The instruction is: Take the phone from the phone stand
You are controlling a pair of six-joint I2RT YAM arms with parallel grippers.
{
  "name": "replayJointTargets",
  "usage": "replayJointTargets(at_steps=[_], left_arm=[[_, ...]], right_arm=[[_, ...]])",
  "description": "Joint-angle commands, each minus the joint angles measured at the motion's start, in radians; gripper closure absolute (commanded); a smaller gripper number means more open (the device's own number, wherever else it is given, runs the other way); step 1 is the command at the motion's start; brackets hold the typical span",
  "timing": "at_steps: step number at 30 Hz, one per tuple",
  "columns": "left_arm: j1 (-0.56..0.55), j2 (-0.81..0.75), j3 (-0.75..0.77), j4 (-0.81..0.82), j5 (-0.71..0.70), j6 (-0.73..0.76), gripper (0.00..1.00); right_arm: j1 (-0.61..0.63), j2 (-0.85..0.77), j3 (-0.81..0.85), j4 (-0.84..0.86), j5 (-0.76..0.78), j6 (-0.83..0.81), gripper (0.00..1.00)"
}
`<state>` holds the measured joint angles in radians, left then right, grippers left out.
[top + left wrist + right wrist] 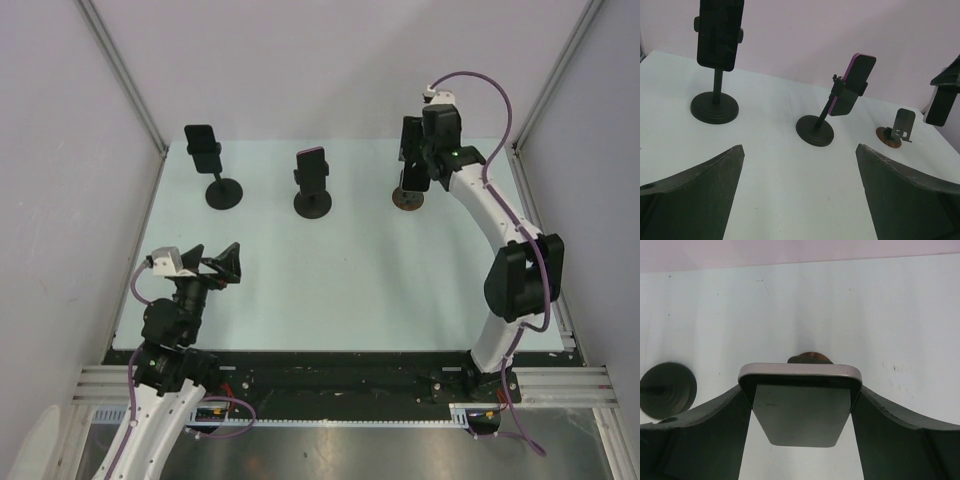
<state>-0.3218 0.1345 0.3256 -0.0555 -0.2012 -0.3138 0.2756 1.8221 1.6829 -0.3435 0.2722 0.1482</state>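
My right gripper (413, 158) is shut on a dark phone with a silver edge (800, 412), its fingers pressing both long sides. It holds the phone (410, 138) upright in the air above the small brown-based phone stand (407, 198) at the back right. In the left wrist view that stand (899, 131) is bare and the phone (941, 104) hangs above and to the right of it. The top of the stand's base (810, 358) shows just behind the phone. My left gripper (225, 266) is open and empty at the near left, fingers wide apart (800, 150).
A tall black stand (223, 192) holding a black phone (203, 140) stands at the back left. A second black stand (313, 203) holding a purple-edged phone (313, 168) stands at back centre. White walls enclose the pale table (340, 290) on three sides.
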Motion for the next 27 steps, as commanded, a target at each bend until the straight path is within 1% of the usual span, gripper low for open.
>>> replayJointTargets(at_steps=[1, 3, 4, 8, 13, 18, 20, 23, 24, 27], left_arm=[[0.006, -0.032, 0.032, 0.017, 0.016, 0.002, 0.0], [0.001, -0.042, 0.03, 0.017, 0.014, 0.004, 0.0], [-0.002, -0.049, 0.03, 0.017, 0.013, 0.004, 0.0], [-0.025, -0.087, 0.029, 0.017, 0.002, 0.001, 0.0], [-0.048, -0.131, 0.027, 0.017, -0.003, -0.001, 0.0], [-0.069, -0.182, 0.024, 0.016, -0.006, 0.001, 0.0], [-0.082, -0.197, 0.023, 0.016, -0.006, 0.002, 0.0], [-0.097, -0.213, 0.023, 0.016, -0.007, 0.005, 0.0], [-0.1, -0.217, 0.023, 0.016, -0.01, 0.007, 0.0], [-0.111, -0.225, 0.023, 0.016, -0.014, 0.01, 0.0]], right_arm=[[-0.024, -0.153, -0.008, -0.158, -0.068, -0.047, 1.0], [-0.041, -0.196, -0.057, -0.204, -0.111, -0.055, 1.0], [-0.05, -0.237, -0.075, -0.253, -0.119, -0.062, 1.0], [-0.101, -0.343, -0.175, -0.366, -0.11, -0.12, 1.0], [-0.16, -0.423, -0.293, -0.508, -0.137, -0.208, 1.0], [-0.213, -0.446, -0.406, -0.535, -0.2, -0.252, 1.0], [-0.251, -0.434, -0.458, -0.529, -0.191, -0.265, 1.0], [-0.268, -0.406, -0.52, -0.477, -0.125, -0.288, 1.0], [-0.294, -0.379, -0.532, -0.456, -0.113, -0.297, 1.0], [-0.297, -0.334, -0.54, -0.442, -0.125, -0.326, 1.0]])
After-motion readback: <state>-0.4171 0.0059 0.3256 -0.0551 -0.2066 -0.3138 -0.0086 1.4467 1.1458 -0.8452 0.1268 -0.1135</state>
